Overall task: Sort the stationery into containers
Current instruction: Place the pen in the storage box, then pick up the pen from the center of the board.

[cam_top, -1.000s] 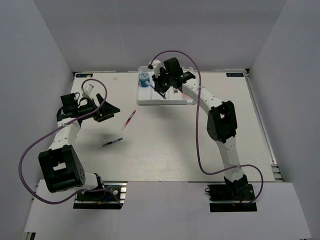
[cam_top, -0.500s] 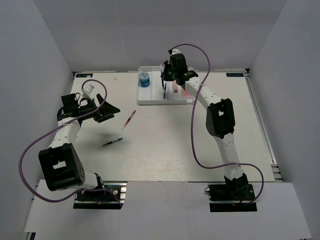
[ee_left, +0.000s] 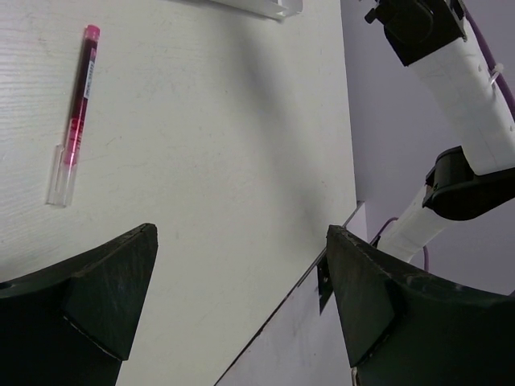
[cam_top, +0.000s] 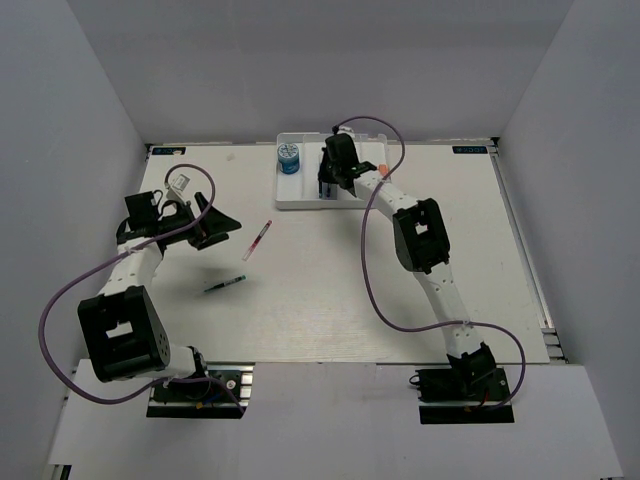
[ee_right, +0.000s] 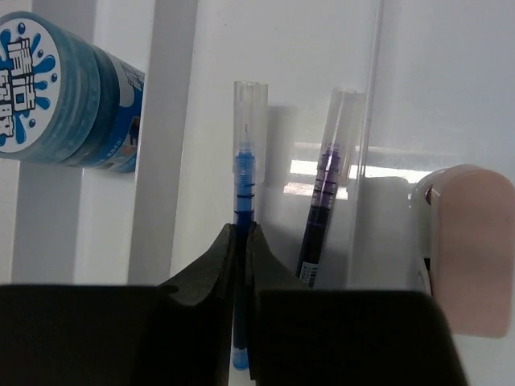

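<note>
Since the earlier frame, the right arm is found lowered over the white shallow divided plastic tray (cam_top: 300, 197), with its wrist now aligned to the compartments; the left arm is found unaltered.

The right gripper (ee_right: 243, 235) is seen clamped tight on a slim blue pen with a clear cap (ee_right: 244, 153). This pen is held low over a middle compartment, just beside a slim purple pen with a clear cap (ee_right: 325, 201) already laid there. Whether the blue pen touches the tray floor cannot be told.

A blue round jar (ee_right: 56, 88) is noted in the neighbouring compartment, and a pale pink rounded item (ee_right: 467, 249) beyond the divider on the other side.

The left gripper (ee_left: 241, 233) is held with its jaws spread wide and nothing between them, above the pale table (cam_top: 320, 300) and near a red pen with a clear cap (ee_left: 72, 121). A thin dark pen (cam_top: 225, 285) is also left loose on the table, well apart from the tray.

The task is judged past halfway: the blue pen is not yet released, and two pens are yet to be collected.
</note>
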`<act>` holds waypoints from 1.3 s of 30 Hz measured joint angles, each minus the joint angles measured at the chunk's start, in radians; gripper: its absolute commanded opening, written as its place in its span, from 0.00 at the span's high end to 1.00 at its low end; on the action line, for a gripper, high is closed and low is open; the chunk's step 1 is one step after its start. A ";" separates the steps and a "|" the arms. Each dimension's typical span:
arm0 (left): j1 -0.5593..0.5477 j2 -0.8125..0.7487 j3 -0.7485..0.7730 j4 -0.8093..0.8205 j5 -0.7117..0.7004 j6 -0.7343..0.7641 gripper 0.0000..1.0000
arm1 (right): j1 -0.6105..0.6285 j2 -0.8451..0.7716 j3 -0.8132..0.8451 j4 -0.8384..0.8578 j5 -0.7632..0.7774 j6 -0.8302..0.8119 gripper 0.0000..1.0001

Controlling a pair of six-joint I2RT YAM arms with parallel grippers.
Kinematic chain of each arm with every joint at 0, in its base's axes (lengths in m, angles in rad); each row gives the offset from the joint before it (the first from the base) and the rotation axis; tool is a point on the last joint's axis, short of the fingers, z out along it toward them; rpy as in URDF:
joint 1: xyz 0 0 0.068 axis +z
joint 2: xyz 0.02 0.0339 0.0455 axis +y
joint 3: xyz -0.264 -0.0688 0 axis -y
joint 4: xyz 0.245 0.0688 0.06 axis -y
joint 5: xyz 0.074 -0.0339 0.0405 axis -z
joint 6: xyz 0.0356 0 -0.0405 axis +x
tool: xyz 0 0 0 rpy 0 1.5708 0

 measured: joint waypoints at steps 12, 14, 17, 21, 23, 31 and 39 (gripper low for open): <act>-0.074 0.016 0.090 -0.156 -0.428 0.240 0.28 | 0.001 -0.044 -0.058 0.048 -0.024 -0.044 0.25; -0.103 0.039 0.097 -0.156 -0.496 0.288 0.37 | -0.003 -0.089 -0.092 0.043 -0.038 -0.065 0.26; -0.172 0.085 0.098 -0.150 -0.587 0.340 0.43 | -0.012 -0.189 -0.142 0.028 -0.092 -0.130 0.27; -0.267 0.189 0.145 -0.143 -0.661 0.386 0.48 | -0.024 -0.377 -0.228 0.012 -0.205 -0.283 0.28; -0.312 0.248 0.179 -0.138 -0.683 0.402 0.48 | -0.032 -0.491 -0.291 0.009 -0.261 -0.372 0.28; -0.424 0.374 0.263 -0.098 -0.798 0.441 0.45 | -0.060 -0.838 -0.570 -0.028 -0.398 -0.622 0.30; -0.487 0.528 0.373 -0.089 -0.893 0.487 0.49 | -0.082 -0.963 -0.799 -0.116 -0.432 -0.702 0.31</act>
